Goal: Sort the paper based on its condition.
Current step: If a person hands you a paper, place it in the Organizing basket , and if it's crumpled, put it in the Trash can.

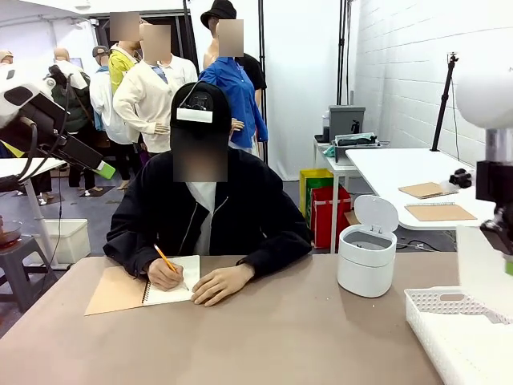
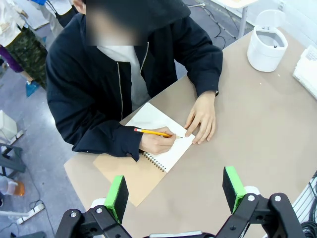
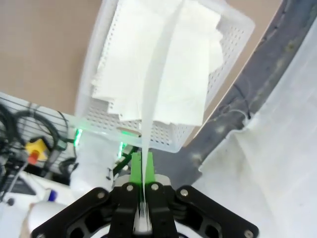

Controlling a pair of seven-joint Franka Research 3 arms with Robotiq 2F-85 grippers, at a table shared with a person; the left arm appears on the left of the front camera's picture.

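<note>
Now, front view: looking across the brown desk [image 1: 280, 337] at a person writing. Down at the right edge, a white perforated basket [image 1: 437, 309]. Hanging just above the basket, a paper sheet [image 1: 481, 269], flat and upright, below the right arm. Just left of the basket and farther back, a white bin [image 1: 366, 257] with its lid up. Well left of the basket, a spiral notebook [image 1: 172, 289], with a pencil hand [image 1: 164, 275] on the page and the other hand [image 1: 220, 285] flat beside it. Far up and left of the basket, the left jaws raised off the desk, with one green pad [image 1: 104, 170] in sight.

Over to the left wrist view: left jaws spread wide, green pads [image 2: 117, 196] well apart, high over the desk. Beyond them, the notebook under the writing hand. Basket corner at the right edge, bin just beside it.

Right wrist view: right jaws pressed together, pinching the paper sheet by its upper edge. Sheet seen edge-on, hanging over the basket. Inside the basket, flat, smooth sheets [image 3: 173, 84], overlapping in a loose pile.
</note>
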